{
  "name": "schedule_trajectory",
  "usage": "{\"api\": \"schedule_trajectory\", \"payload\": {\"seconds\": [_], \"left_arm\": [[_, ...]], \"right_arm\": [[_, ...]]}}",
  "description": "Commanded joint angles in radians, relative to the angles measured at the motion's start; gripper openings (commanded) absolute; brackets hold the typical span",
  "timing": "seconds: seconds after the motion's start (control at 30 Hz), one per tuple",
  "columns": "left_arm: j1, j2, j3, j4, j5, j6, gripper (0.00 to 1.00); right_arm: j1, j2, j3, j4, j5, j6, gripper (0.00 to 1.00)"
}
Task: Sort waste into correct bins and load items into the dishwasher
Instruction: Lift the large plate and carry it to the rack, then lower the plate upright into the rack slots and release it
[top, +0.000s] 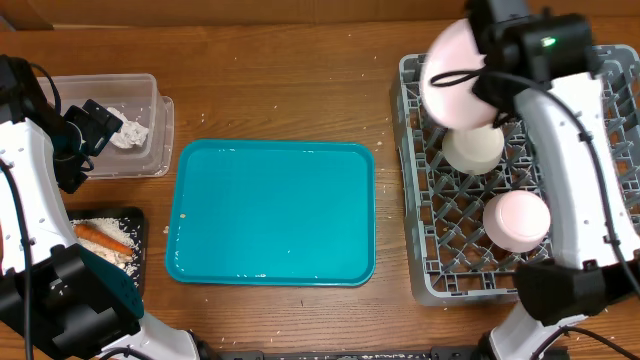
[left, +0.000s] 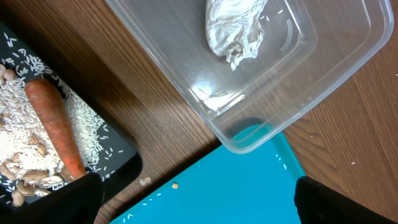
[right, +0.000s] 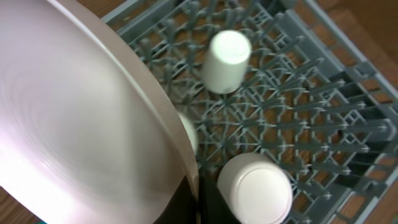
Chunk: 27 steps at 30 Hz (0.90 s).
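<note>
Left edge of the tabletop, far side: clear tub with the crumpled tissue inside. My left gripper hangs over the tub. Only the left wrist view shows the fingers, spread wide with nothing between them. Near left corner: black tray, apart from the tub, holding the carrot on a bed of rice. The wrist view adds what the overhead blurs: single grains, beige food scraps at the tray's end, crumbs on the wood, and the tub corner overlapping a corner of the teal tray. That tray lies flat mid-table, with a few specks on it. Right side: grey dish rack along the right edge. My right gripper is clamped on the rim of the large plate, held tilted on edge over the rack's far left corner. Overhead I see two upturned white vessels in the rack, the far vessel just beside the plate and the near vessel toward the rack's near side; I can't tell cup from bowl. The right wrist view is half filled by the plate face. It also shows a third white piece peeking past the plate rim, which the overhead hides. The right fingers barely show in either view.
</note>
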Motion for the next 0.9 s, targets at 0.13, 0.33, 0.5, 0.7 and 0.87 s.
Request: {"api": "schedule_trajectory", "payload": {"seconds": [0.13,0.33,0.5,0.7,0.87], "left_arm": [[0.004,0.012,0.006,0.003,-0.010,-0.007,1.00],[0.004,0.012,0.006,0.003,-0.010,-0.007,1.00],[0.004,0.012,0.006,0.003,-0.010,-0.007,1.00],[0.004,0.012,0.006,0.002,-0.010,-0.007,1.00],[0.004,0.012,0.006,0.003,-0.010,-0.007,1.00]], "right_arm": [[-0.043,-0.001,-0.123,0.091,0.168,-0.006,0.04],[-0.043,0.000,-0.236,0.238,0.338,-0.005,0.04],[-0.050,0.001,-0.247,0.287,0.454,-0.006,0.04],[-0.079,0.002,-0.250,0.315,0.441,-0.006,0.04],[-0.113,0.003,-0.294,0.396,0.440,-0.037,0.04]]}}
